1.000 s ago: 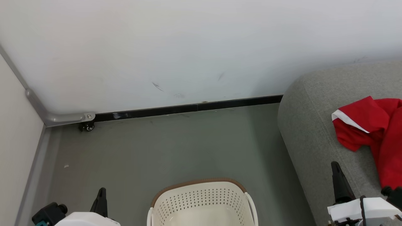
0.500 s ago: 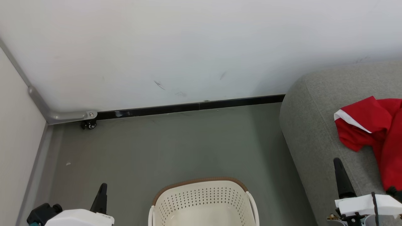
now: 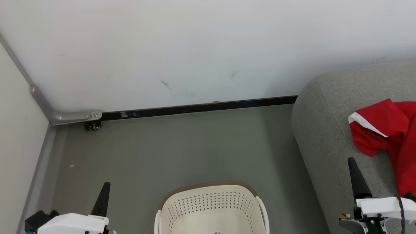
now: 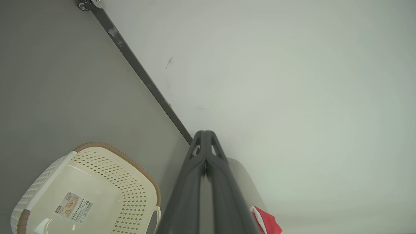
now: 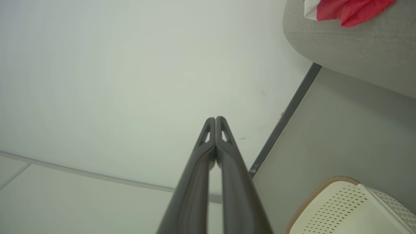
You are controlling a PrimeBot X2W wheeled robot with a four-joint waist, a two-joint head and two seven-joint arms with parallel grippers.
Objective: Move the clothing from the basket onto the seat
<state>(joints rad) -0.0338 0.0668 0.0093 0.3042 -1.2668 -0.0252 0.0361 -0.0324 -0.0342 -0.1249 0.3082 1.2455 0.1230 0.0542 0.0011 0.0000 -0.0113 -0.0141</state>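
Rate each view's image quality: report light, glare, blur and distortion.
Head view: soft even light, sharp throughout, a faint shadow on the floor beside the seat. Left wrist view: a small glare patch inside the basket; the left gripper blurs toward the lens. Right wrist view: the wall dims toward the corners; the right gripper is soft near the bottom edge.

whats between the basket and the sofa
Just a strip of grey floor, with nothing lying on it, separates the basket from the sofa in the head view.
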